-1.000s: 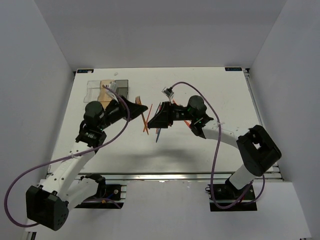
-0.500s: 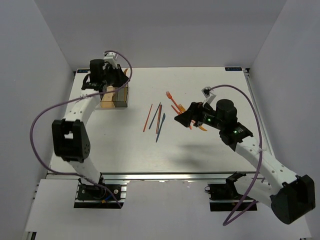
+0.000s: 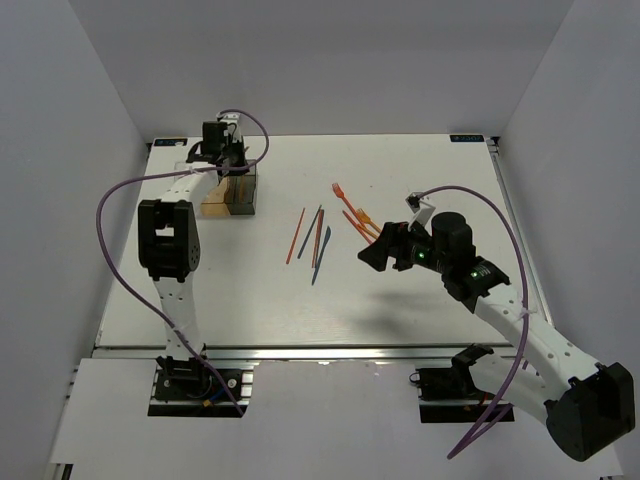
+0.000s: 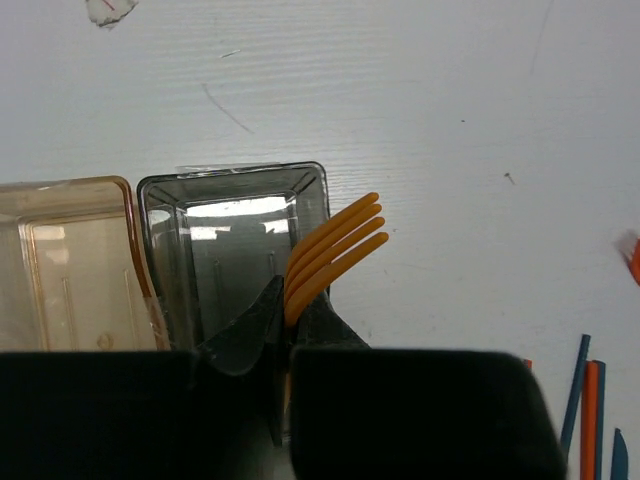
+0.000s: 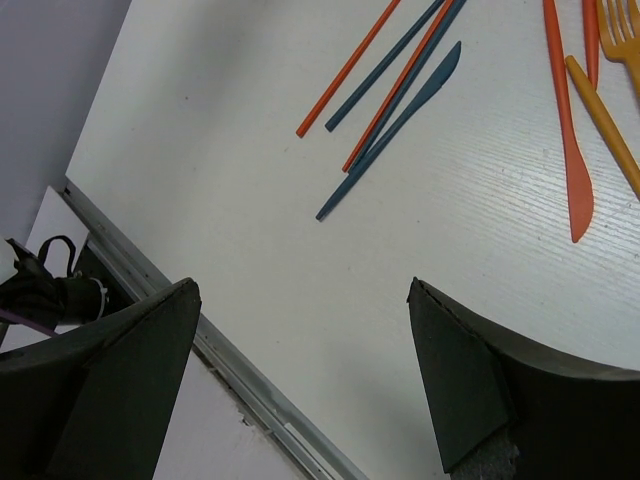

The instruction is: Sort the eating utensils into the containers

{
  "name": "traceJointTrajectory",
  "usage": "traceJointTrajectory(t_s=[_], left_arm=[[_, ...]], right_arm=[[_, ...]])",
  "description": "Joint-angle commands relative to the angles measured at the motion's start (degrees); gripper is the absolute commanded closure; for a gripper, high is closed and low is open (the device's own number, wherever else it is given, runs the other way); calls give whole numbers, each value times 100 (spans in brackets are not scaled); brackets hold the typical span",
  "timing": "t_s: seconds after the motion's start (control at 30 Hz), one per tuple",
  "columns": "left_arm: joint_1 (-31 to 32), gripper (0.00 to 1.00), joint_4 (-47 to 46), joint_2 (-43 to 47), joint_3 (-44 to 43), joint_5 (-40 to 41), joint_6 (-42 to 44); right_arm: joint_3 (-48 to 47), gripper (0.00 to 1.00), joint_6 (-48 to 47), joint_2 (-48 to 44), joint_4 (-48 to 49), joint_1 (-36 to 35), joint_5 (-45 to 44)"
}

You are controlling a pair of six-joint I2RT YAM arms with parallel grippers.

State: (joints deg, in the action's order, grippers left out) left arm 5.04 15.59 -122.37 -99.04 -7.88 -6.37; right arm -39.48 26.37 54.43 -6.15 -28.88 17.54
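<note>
containers (image 3: 226, 198) far left, fork (image 4: 335, 250) in left tool (image 4: 285, 330) above them, utensils (image 5: 392, 125) mid-table

Orange fork (image 4: 335, 250), smoky grey box (image 4: 235, 192)

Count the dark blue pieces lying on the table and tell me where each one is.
3, all loose on the table: a knife, a stick left of it in the right wrist view, and a second stick squeezed between them. More may be hidden.

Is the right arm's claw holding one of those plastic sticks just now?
No, the right gripper is open with only bare table between its fingers, and the utensils lie loose beyond it.
</note>
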Motion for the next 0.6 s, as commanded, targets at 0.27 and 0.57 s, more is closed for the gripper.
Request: traceJointTrajectory(t_s=[0.27,0.57], left_arm=[[23,92,-110,-261,-211,410,-523],[6,87,216,-595,-616,665,-453]], right_arm=[[-51,11,-115,59,35,6,-145],[-77,11,-88,23,0,6,-181]])
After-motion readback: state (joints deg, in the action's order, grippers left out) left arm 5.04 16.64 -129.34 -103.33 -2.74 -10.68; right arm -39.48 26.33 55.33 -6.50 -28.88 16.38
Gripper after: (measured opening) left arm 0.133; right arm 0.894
